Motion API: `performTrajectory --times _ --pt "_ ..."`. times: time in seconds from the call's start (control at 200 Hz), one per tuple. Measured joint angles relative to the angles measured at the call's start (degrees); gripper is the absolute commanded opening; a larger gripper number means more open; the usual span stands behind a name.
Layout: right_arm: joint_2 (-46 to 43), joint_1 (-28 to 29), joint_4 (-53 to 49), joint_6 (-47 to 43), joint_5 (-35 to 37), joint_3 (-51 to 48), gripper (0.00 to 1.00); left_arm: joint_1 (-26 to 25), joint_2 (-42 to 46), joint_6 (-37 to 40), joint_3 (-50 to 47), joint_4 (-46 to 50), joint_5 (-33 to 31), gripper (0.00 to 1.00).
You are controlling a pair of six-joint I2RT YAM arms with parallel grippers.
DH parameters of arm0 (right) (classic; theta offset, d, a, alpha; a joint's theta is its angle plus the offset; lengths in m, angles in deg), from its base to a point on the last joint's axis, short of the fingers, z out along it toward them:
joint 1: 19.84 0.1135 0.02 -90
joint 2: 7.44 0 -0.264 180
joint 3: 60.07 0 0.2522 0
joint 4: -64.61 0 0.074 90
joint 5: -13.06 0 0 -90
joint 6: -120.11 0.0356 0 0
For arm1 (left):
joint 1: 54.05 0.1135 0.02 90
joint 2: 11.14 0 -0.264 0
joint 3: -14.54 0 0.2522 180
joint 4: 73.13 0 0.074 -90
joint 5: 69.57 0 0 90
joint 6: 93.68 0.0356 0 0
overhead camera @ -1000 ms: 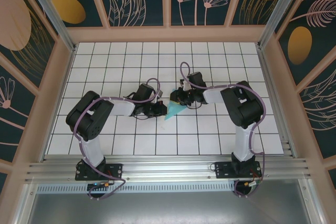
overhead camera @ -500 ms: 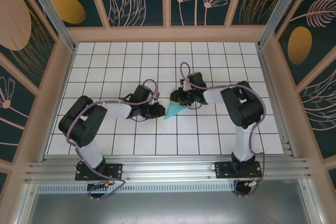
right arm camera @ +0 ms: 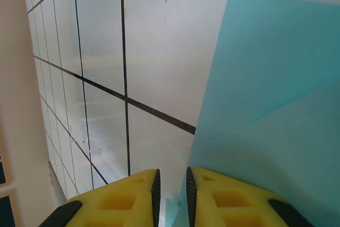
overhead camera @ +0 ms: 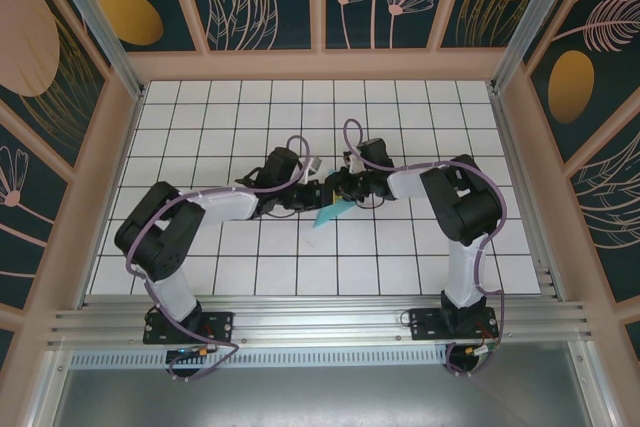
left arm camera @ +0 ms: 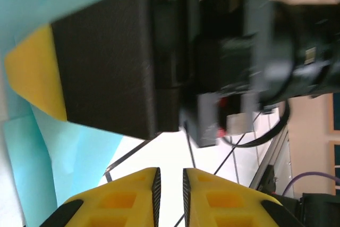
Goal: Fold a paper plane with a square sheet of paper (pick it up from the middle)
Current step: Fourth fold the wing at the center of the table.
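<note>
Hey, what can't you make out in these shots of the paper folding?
Top view: the paper is small, its upper part hidden under the left gripper and right gripper.
Left wrist view: blurred; the right gripper's body covers the paper's folds.
Right wrist view: the paper runs off the right edge.

Thin matt paper [right arm camera: 276, 104], smooth, lightly creased. Yellow plastic fingers [right arm camera: 234, 203], matt and faintly grainy. Black matt plastic casing [left arm camera: 106, 62]. White tabletop [right arm camera: 159, 51], smooth with a soft sheen. Brushed metal rail [overhead camera: 320, 319]. Pale wood-look frame [overhead camera: 320, 65], satin.
</note>
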Motion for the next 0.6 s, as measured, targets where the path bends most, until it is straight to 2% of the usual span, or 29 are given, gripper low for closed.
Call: performTrajectory --times 0.23,0.6 --pt "0.0 0.0 0.1 0.0 0.0 -0.1 0.24 -0.3 -3.0 -0.5 0.0 0.1 0.1 0.22" --pt "0.0 0.0 0.1 0.0 0.0 -0.1 0.24 -0.3 -5.0 1.5 -0.3 3.9 -3.9 0.19"
